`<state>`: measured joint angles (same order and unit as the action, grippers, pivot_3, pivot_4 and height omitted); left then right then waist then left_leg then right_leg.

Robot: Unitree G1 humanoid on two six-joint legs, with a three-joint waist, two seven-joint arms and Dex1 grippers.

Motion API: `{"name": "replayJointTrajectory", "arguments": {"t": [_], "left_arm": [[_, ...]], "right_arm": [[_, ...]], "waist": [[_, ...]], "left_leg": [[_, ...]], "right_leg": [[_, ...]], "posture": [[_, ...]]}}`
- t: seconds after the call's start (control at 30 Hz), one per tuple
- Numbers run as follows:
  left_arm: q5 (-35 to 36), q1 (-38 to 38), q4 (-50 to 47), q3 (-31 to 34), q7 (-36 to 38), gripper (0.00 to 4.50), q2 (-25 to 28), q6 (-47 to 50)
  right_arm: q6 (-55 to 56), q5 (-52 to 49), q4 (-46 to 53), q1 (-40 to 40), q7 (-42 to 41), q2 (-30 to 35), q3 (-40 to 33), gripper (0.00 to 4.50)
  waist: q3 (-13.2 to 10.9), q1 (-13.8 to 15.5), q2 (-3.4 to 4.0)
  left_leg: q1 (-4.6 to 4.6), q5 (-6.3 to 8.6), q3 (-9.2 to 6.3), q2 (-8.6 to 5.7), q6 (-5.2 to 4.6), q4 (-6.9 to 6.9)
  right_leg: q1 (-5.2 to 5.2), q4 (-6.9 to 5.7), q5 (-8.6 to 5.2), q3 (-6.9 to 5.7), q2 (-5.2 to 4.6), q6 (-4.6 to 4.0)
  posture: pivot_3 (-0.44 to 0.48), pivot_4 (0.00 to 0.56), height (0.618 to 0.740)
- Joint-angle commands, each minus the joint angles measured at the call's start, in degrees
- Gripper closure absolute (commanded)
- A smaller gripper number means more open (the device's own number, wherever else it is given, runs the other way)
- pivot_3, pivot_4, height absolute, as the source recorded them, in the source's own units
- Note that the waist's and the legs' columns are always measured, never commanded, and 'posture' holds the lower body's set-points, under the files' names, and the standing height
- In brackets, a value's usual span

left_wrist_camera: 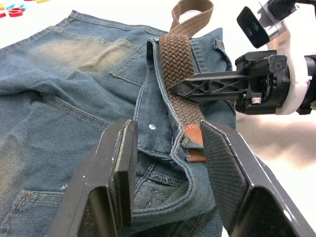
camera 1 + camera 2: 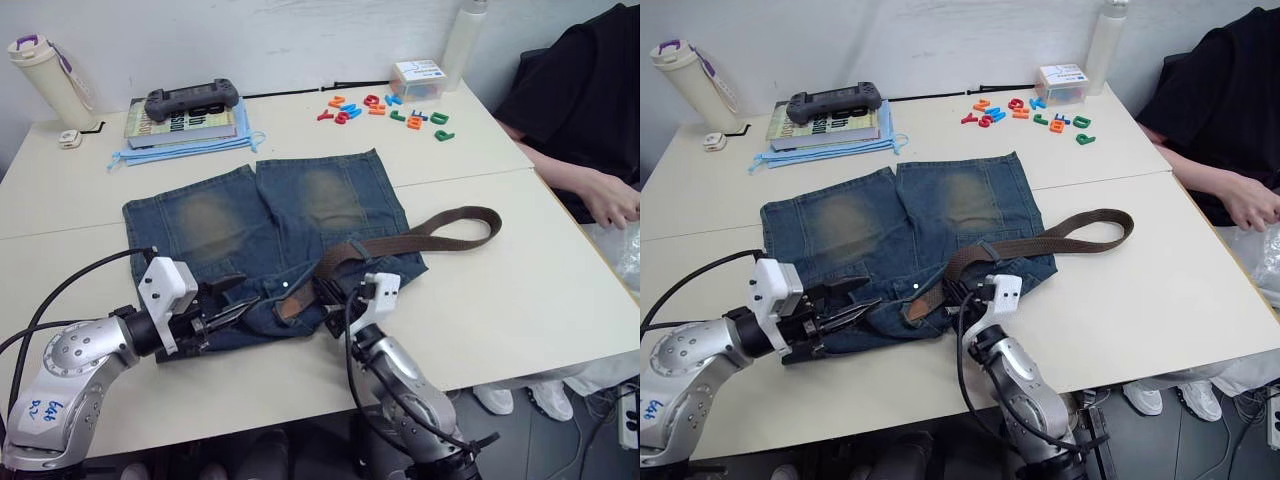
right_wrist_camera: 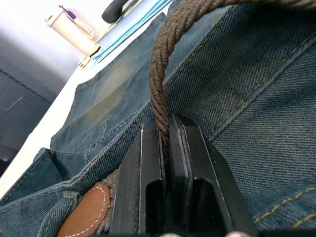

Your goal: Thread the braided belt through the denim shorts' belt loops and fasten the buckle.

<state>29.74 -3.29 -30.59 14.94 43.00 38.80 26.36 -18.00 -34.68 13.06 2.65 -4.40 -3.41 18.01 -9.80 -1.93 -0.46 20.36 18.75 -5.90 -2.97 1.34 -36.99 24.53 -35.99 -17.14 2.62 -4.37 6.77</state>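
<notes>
A pale tabletop (image 2: pixel 520 290) carries faded denim shorts (image 2: pixel 270 235) lying flat. The braided belt (image 2: pixel 420 238), coarsely woven brown, loops beyond their edge. The right claw (image 3: pixel 165 148) pinches the strap edgewise at the waistband; the left claw (image 1: pixel 168 168) gapes short of the belt's tan leather tip (image 1: pixel 195 148).

1. A pale cream table (image 2: pixel 520 290) fills most of the scene; a seam runs across its top.
2. A plain white wall (image 2: pixel 250 40) stands just behind the table's far edge.
3. Grey floor (image 2: pixel 560 430) shows past the table's near right corner.
4. A white power strip (image 2: pixel 629 418) lies on that floor at the right edge.
5. The lighting is even and soft.
</notes>
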Motion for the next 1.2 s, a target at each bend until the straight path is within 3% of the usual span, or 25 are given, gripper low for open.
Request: {"name": "replayJointTrajectory", "arguments": {"t": [0.03, 0.3, 0.47, 0.53, 0.73, 0.83, 1.07, 1.2], "left_arm": [[0.6, 0.1, -1.4, 0.4, -0.4, 2.20, 0.2, -0.1], [0.7, -0.1, -1.5, 0.4, -0.5, 2.20, 0.3, 0.0], [2.3, 0.2, -1.0, 1.0, -0.5, 2.20, 0.8, 2.5], [5.0, 0.7, -0.5, 1.9, 0.2, 2.20, 1.9, 6.2], [27.2, -1.4, 4.7, 10.4, 6.5, 2.20, 12.4, 31.3], [26.3, -7.3, 5.0, 10.1, 11.2, 2.20, 16.0, 32.6], [29.8, -0.9, 5.1, 5.3, 1.0, 2.20, 8.6, 37.0], [30.8, 0.4, 5.7, 3.5, -1.3, 2.20, 6.0, 38.9]], "right_arm": [[-2.4, -0.7, 0.7, -0.2, -0.8, -3.9, 2.1, 4.50], [-5.4, 5.9, 4.1, 4.6, -1.0, -2.8, 8.5, 4.50], [-7.2, 7.0, 4.5, 5.3, -0.7, -2.4, 7.8, 4.50], [-7.9, 6.7, 4.4, 5.4, -0.8, -2.4, 7.0, 4.50], [-13.5, 4.9, 2.1, 6.0, 1.7, -3.7, 3.2, 4.50], [-14.6, 4.0, 1.7, 6.3, 2.5, -4.6, 1.5, 4.50], [-16.7, 2.4, 3.2, 7.6, 3.7, -4.7, -0.6, 4.50], [-18.4, 0.8, 4.7, 8.3, 4.5, -4.7, -1.7, 4.50]], "waist": [[0.0, 0.0, 0.00], [0.0, -0.4, 0.01], [0.0, -0.1, 0.00], [0.0, -0.1, 0.00], [0.0, -0.4, 0.01], [0.0, -0.7, 0.05], [0.0, 0.3, -0.05], [0.0, 0.2, -0.04]], "left_leg": [[0.00, 0.00, 0.01, 0.00, 0.00, 0.00], [0.00, 0.03, 0.05, 0.09, 0.05, 0.00], [0.01, 0.04, 0.05, 0.08, 0.04, -0.02], [0.01, 0.05, 0.06, 0.07, 0.02, -0.03], [0.01, 0.07, 0.05, 0.13, 0.03, -0.04], [0.00, 0.08, 0.05, 0.11, 0.01, -0.01], [0.00, 0.13, 0.00, 0.06, -0.05, -0.08], [-0.01, 0.12, 0.00, 0.06, -0.03, -0.06]], "right_leg": [[0.00, 0.00, 0.00, 0.00, 0.00, 0.00], [0.05, -0.01, 0.00, 0.02, 0.09, 0.00], [0.03, 0.02, 0.00, 0.02, 0.07, 0.00], [0.03, 0.02, 0.00, 0.03, 0.07, 0.00], [0.04, -0.02, -0.01, 0.01, 0.11, -0.01], [0.05, 0.00, -0.03, 0.01, 0.09, -0.06], [-0.02, 0.00, -0.01, -0.03, -0.01, -0.09], [0.01, -0.04, 0.00, -0.03, 0.01, -0.11]], "posture": [[0.000, 0.150, 0.740], [0.000, 0.150, 0.740], [0.000, 0.150, 0.740], [0.000, 0.150, 0.740], [0.000, 0.150, 0.740], [0.000, 0.150, 0.740], [0.000, 0.150, 0.740], [0.000, 0.150, 0.740]]}}
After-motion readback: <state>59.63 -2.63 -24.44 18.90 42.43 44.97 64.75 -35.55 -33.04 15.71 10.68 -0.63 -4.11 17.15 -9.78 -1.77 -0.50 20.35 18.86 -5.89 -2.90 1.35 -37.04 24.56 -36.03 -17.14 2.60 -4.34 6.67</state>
